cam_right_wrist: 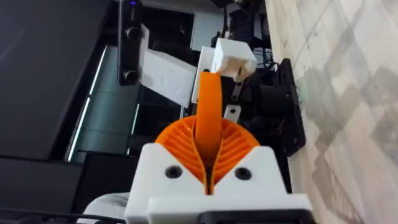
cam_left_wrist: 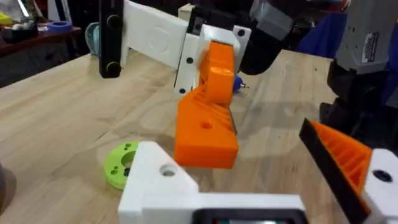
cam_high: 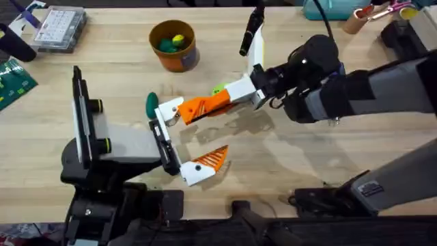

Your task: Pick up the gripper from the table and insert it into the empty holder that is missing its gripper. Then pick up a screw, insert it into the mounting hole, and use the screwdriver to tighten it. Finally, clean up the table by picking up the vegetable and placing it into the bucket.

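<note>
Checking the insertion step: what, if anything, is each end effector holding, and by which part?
The right end effector pinches the loose orange finger by its thin end between its ribbed pads. The left end effector holds nothing.

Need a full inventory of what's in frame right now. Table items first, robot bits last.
gripper: 1, orange, mid-table, held by the right arm with its end at the holder
holder: 1, white, mid-table, on the left arm
bucket: 1, orange-brown, far centre, green and yellow items inside
dark green item: 1, on the table beside the holder
lime item: 1, just beyond the right gripper
parts box: 1, clear, far left
green board: 1, left edge
teal container: 1, far right
cup of pens: 1, tan, far right
left gripper: 1, white, jaws apart
right gripper: 1, white, jaws closed on the gripper
</note>
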Robot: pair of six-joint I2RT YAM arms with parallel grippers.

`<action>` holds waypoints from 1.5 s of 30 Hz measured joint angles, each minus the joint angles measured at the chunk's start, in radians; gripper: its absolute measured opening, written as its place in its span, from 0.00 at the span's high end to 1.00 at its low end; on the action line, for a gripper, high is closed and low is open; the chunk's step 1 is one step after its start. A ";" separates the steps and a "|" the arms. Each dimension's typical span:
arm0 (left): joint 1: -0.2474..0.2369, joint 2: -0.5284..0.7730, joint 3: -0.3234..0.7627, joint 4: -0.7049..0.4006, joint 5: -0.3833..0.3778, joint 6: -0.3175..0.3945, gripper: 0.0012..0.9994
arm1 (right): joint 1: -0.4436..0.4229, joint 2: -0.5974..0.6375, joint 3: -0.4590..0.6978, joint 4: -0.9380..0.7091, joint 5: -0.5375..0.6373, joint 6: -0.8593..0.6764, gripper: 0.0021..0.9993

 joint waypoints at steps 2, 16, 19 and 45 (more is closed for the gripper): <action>0.000 0.000 0.000 0.000 0.000 0.000 0.01 | 0.000 0.000 0.000 -0.012 0.000 0.000 0.98; 0.000 0.000 0.000 0.007 -0.007 0.000 0.01 | 0.000 0.000 0.001 -0.166 0.000 -0.080 0.98; 0.000 0.000 0.000 0.007 -0.006 0.000 0.01 | 0.000 0.000 0.001 -0.201 0.004 -0.095 0.98; 0.002 0.000 0.000 0.000 -0.015 -0.003 0.01 | 0.043 0.000 0.018 -0.280 0.115 -0.147 0.98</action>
